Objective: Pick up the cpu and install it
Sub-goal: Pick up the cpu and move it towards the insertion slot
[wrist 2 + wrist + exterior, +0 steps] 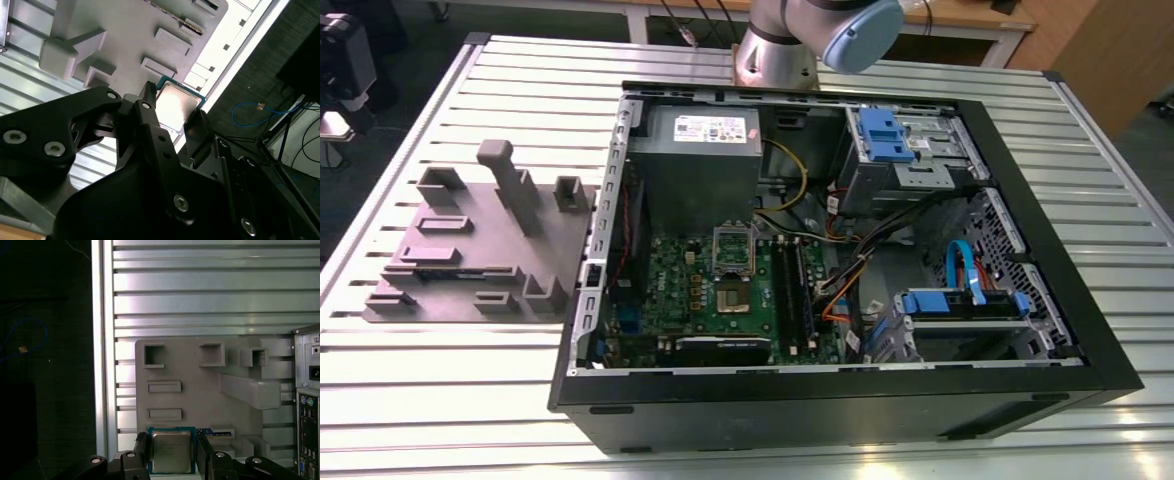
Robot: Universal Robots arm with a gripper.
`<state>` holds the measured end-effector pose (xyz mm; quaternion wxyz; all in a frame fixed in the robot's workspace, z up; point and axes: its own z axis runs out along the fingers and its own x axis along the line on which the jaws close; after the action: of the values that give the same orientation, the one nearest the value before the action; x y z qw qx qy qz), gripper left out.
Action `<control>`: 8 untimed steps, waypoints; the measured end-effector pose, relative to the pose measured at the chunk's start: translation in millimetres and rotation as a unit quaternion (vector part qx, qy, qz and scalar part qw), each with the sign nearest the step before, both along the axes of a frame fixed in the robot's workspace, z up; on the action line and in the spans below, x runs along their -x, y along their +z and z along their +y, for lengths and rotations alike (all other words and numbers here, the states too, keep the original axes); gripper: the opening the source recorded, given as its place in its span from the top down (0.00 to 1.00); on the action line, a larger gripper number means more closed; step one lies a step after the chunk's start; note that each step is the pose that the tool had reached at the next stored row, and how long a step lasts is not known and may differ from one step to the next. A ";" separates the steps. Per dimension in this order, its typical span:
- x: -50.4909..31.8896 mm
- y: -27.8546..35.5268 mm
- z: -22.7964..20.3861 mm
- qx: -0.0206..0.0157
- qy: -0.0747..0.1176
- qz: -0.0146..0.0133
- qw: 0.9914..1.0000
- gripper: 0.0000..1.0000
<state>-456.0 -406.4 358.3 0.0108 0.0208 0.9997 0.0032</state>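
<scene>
In the first wrist view, the gripper (173, 449) has its two black fingers (142, 450) closed onto opposite edges of the cpu (171, 454). The cpu is held flat between them, silvery top showing, and is seen against one edge of the grey holder block (200, 390). The block lies on the slatted metal bench (200, 290). Just beside the block, in the exterior view, stands the open computer case (1067, 330) with a green board (700, 300) inside. The arm (814, 35) rises well apart from the block.

claw (172, 441) with cpu (171, 452): above fixture posts (250, 390) | case (854, 402): open-topped | cables (874, 240) inside
</scene>
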 end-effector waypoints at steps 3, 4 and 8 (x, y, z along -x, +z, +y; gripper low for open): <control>0.0 0.0 0.0 0.000 0.000 0.000 1.000 0.53; 0.0 0.1 0.0 0.000 0.000 0.000 1.000 0.53; 0.0 0.6 0.0 0.000 0.000 0.000 1.000 0.53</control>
<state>-456.0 -406.4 358.8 0.0108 0.0208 0.9997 0.0030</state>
